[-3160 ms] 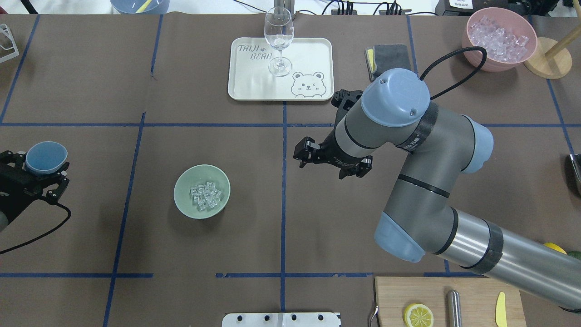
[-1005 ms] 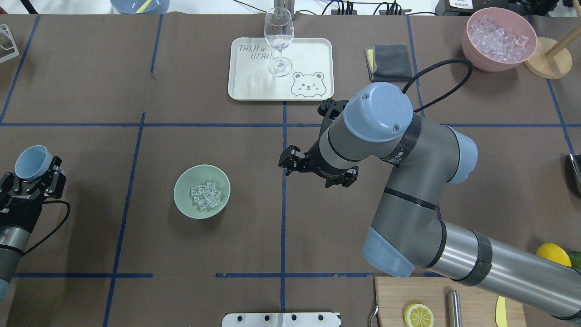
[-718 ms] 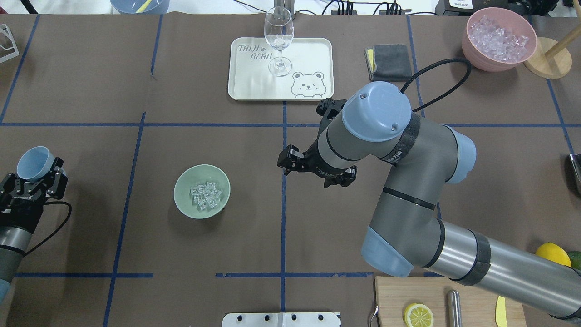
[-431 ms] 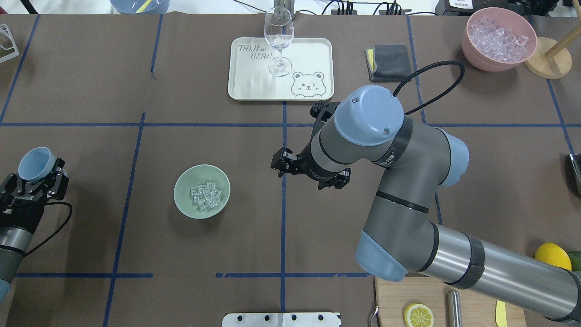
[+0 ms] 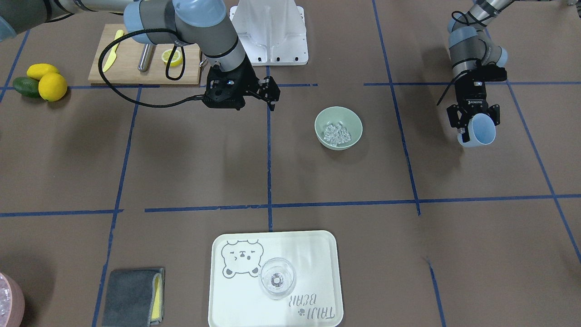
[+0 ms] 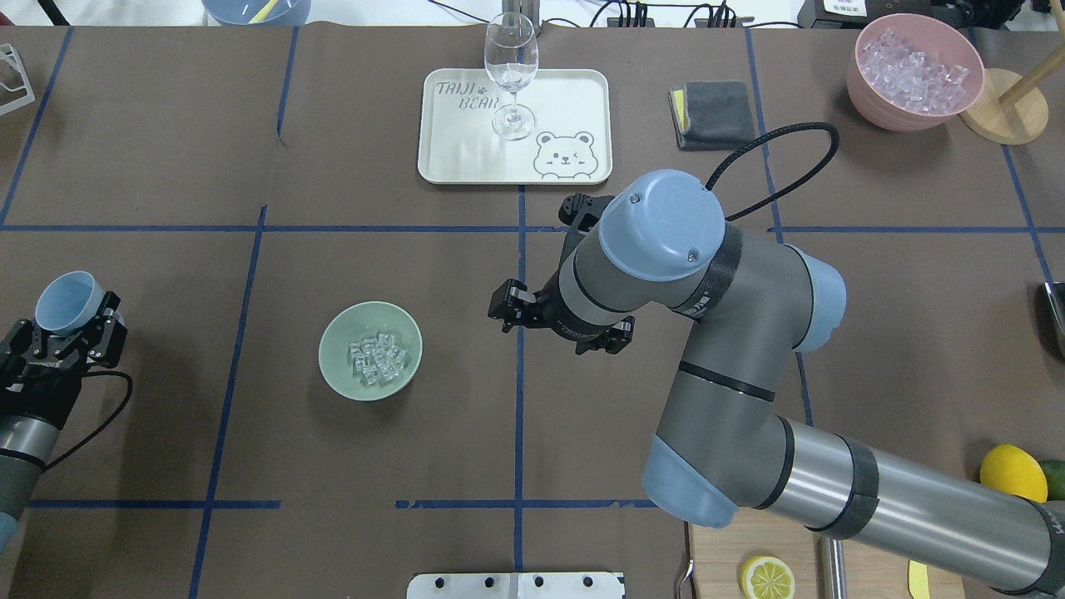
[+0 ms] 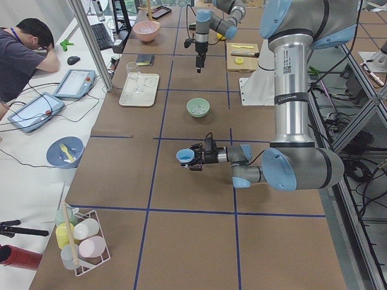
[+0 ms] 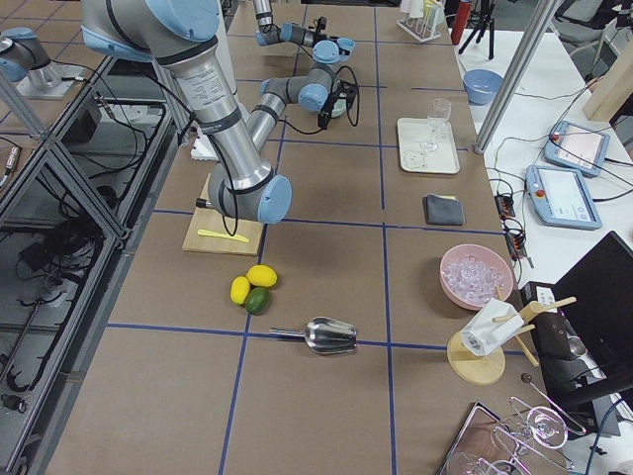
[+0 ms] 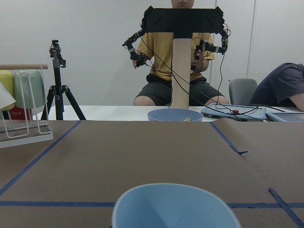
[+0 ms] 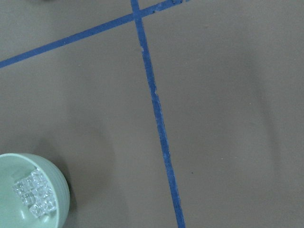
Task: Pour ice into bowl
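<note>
The sage-green bowl (image 6: 333, 349) stands left of the table's middle with the ice (image 6: 378, 359) lying in it; both also show in the front view, bowl (image 5: 352, 118) and ice (image 5: 336, 131). My left gripper (image 6: 62, 324) is shut on an empty blue cup (image 6: 68, 299) at the far left edge, well apart from the bowl. The cup's rim fills the bottom of the left wrist view (image 9: 175, 206). My right gripper (image 6: 559, 323) is open and empty, pointing down above the table to the right of the bowl. The right wrist view catches the bowl (image 10: 59, 185) at its lower left.
A white bear tray (image 6: 574, 91) with a wine glass (image 6: 511, 75) sits at the far middle. A grey cloth (image 6: 715, 112) and a pink bowl of ice (image 6: 915, 71) are at the far right. A cutting board with a lemon half (image 6: 766, 576) and a lemon (image 6: 1012, 472) lie near right.
My right arm has swung left and a little nearer, bringing its open gripper closer to the bowl. My left gripper lowered and turned at the left edge with the cup, then stayed almost still.
</note>
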